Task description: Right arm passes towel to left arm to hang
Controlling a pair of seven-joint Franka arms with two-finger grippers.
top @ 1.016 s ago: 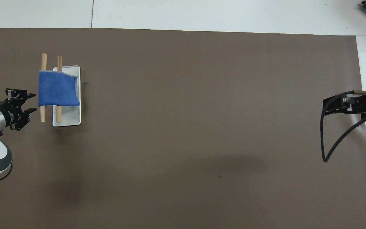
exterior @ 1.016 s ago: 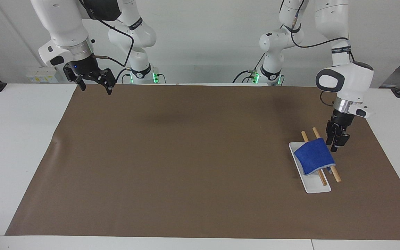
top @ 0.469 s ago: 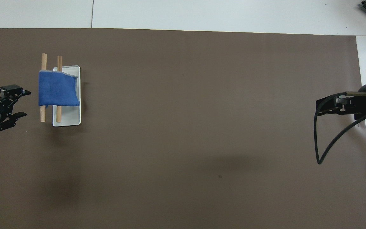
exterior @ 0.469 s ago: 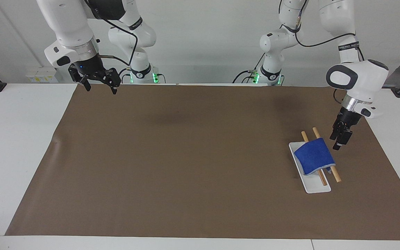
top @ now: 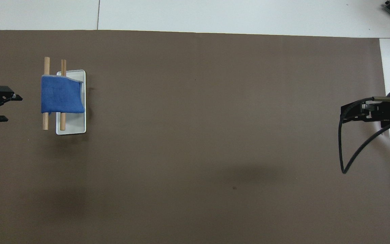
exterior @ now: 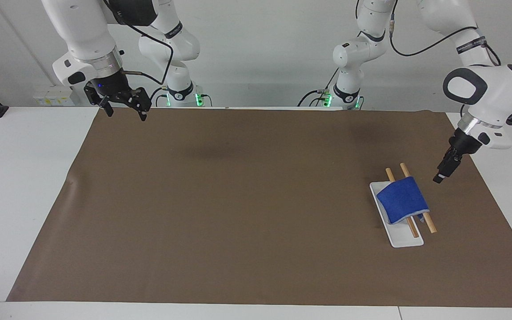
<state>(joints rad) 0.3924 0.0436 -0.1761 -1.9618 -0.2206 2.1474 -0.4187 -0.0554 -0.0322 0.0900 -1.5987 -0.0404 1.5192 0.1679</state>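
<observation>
The blue towel (exterior: 402,199) (top: 60,95) hangs draped over two wooden rods (exterior: 430,225) (top: 46,63) of a small rack with a white base (exterior: 405,240) (top: 73,127), toward the left arm's end of the table. My left gripper (exterior: 440,176) (top: 11,108) hovers over the mat beside the rack, open, empty and clear of the towel. The right gripper (exterior: 126,115) (top: 346,113), with its blue light on, hangs open and empty over the mat's edge at the right arm's end, where that arm waits.
A brown mat (exterior: 238,200) covers most of the white table (exterior: 20,178). A black cable (top: 342,149) loops down from the right arm's wrist. Nothing else lies on the mat.
The left gripper has drawn back from the towel toward the left arm's end of the table, rising and opening wider. The right gripper shifted only slightly. The towel has not moved.
</observation>
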